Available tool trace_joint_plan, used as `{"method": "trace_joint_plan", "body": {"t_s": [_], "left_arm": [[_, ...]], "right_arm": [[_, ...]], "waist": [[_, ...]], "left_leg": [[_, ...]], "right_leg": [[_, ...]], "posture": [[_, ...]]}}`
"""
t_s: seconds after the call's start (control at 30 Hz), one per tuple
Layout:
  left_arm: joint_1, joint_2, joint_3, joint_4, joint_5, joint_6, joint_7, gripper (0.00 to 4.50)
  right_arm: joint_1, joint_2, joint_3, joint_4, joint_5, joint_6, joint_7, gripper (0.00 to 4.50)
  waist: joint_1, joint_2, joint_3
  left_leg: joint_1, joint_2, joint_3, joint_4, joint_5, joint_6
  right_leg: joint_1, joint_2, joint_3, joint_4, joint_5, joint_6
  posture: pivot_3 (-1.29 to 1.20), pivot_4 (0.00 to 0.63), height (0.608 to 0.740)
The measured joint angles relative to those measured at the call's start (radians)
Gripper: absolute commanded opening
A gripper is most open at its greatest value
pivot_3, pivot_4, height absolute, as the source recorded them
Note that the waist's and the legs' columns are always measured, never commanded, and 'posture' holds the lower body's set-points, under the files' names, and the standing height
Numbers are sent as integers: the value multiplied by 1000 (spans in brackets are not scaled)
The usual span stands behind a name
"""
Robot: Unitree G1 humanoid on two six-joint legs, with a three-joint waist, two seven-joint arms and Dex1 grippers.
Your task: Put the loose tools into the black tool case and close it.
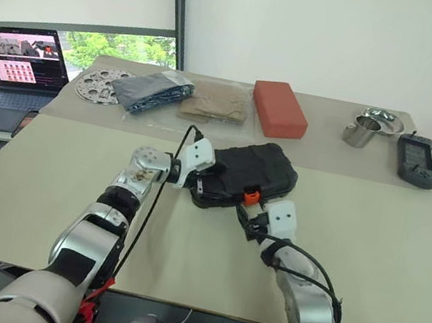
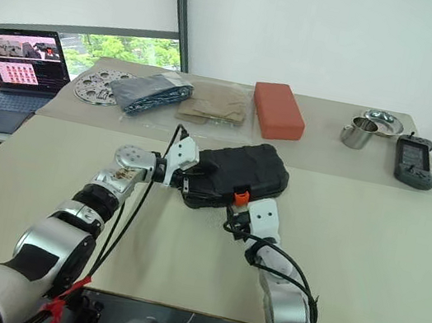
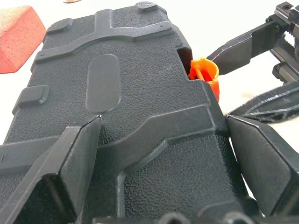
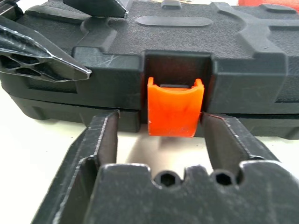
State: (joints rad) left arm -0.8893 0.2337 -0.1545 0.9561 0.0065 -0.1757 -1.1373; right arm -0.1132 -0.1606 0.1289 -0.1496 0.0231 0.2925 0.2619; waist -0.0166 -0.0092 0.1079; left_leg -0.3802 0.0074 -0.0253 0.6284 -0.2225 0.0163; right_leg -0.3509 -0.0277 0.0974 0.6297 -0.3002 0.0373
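Beige table (image 1: 402, 245) | we can't see inside shut black tool case (image 1: 252, 172), long axis running left-right, orange latch (image 4: 172, 109) facing us | left gripper (image 3: 159, 154) jaws spread wide across case end | right gripper (image 4: 159, 135) jaws parted either side of latch

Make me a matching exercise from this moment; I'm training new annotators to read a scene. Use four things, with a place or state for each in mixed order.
Things:
1. black tool case
2. orange latch
3. red block
4. laptop

Places or states:
A. on the far table, behind the case
B. at the far left edge, screen lit
C. lid down, left hand at its left end
D. on the case's front edge, between the right hand's open fingers

Pairs: 1-C, 2-D, 3-A, 4-B
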Motion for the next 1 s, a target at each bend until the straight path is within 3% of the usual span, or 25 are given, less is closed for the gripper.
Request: {"method": "trace_joint_plan", "body": {"t_s": [0.13,0.27,0.47,1.0], "left_arm": [[0,-3,0,0,0,0,0,4500],[0,-3,0,0,0,-1,0,4500],[0,-4,0,0,1,-1,0,4500],[0,-2,0,3,3,-1,4,4500]], "right_arm": [[28,-17,-15,-50,1,5,1,3054],[56,-25,-25,-80,1,25,1,2061],[61,-23,-22,-97,0,31,1,26],[5,-12,-14,-31,-1,32,9,26]], "waist": [[2,0,0],[0,-1,-1],[2,-1,-1],[-4,-1,0]], "left_leg": [[0,0,0,0,0,0],[-1,0,0,0,0,0],[-1,0,0,0,0,0],[1,0,0,-1,0,0]], "right_leg": [[0,0,0,-1,0,0],[0,0,0,-1,0,0],[-1,-1,0,-2,0,0],[-1,-1,0,-1,0,0]], "posture": [[0,150,740],[0,150,740],[0,150,740],[0,150,740]]}}
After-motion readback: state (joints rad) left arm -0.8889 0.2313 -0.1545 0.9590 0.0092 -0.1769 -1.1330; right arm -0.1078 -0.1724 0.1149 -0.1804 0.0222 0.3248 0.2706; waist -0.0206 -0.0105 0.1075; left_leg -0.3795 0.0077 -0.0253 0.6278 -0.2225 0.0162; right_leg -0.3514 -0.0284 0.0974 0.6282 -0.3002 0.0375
